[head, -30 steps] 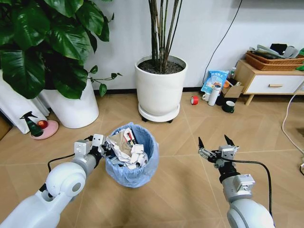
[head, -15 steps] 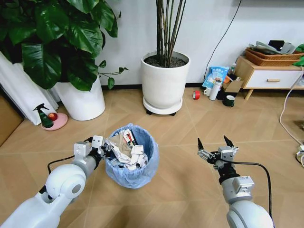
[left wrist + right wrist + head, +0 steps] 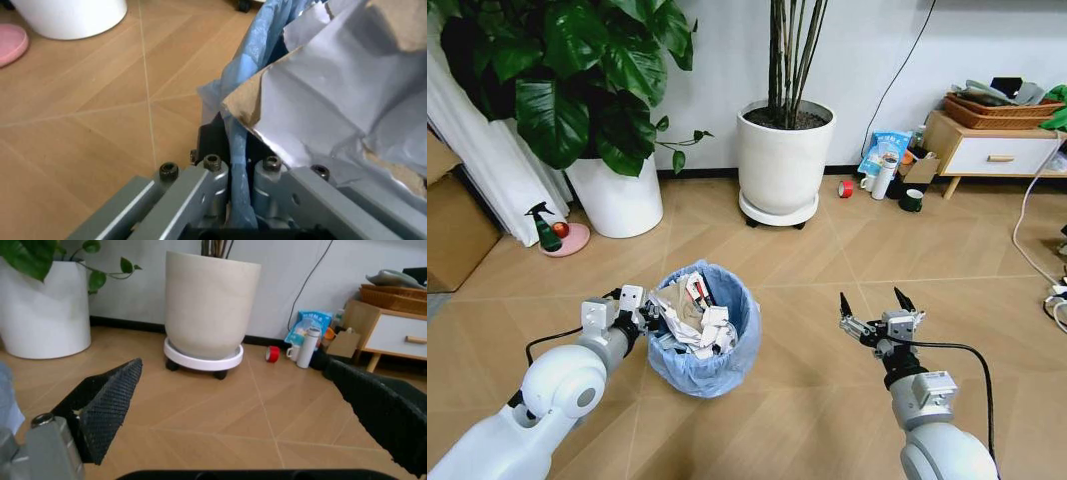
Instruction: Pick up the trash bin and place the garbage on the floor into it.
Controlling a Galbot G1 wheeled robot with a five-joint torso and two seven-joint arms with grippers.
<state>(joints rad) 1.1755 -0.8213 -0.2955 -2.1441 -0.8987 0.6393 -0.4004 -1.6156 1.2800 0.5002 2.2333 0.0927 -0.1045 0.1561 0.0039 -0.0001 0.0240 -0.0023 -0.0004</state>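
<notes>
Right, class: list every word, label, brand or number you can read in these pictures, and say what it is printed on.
None can be read.
Blue-white packet by the wall: print too small to read.
Wrappers in the trash bin: markings too blurred to read.

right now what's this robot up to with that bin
The left claw is shut on the rim of the small round trash bin lined with a crinkly light-blue plastic bag, holding it by the liner edge. The bin is stuffed with crumpled white paper and wrappers. The right claw hangs open over bare wooden floor beside the bin, holding nothing.
</notes>
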